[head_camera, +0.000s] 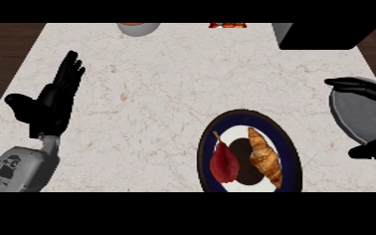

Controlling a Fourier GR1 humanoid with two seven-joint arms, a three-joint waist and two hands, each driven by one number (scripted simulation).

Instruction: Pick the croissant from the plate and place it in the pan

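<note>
Marble-patterned and pale, the table [169,79] spreads under our view. We see the left robot hand [53,102] at the left side, fingers straight and raised, released and holding nothing, resting over the table's surface. Well to the right of that robot hand and nearer the lower edge lies the plate [290,144], dark blue at the rim with a white ring and a dark centre. The croissant [264,155] lies on the plate's right half, on the side away from the left robot hand, and a red pear [224,163] lies just beside it on the side nearer that hand. Beyond the plate, at the right edge, we see the grey pan [356,112], partly cut off. Black shapes show at the pan's rim there; they belong to the right robot hand, though we cannot tell how its fingers stand.
</note>
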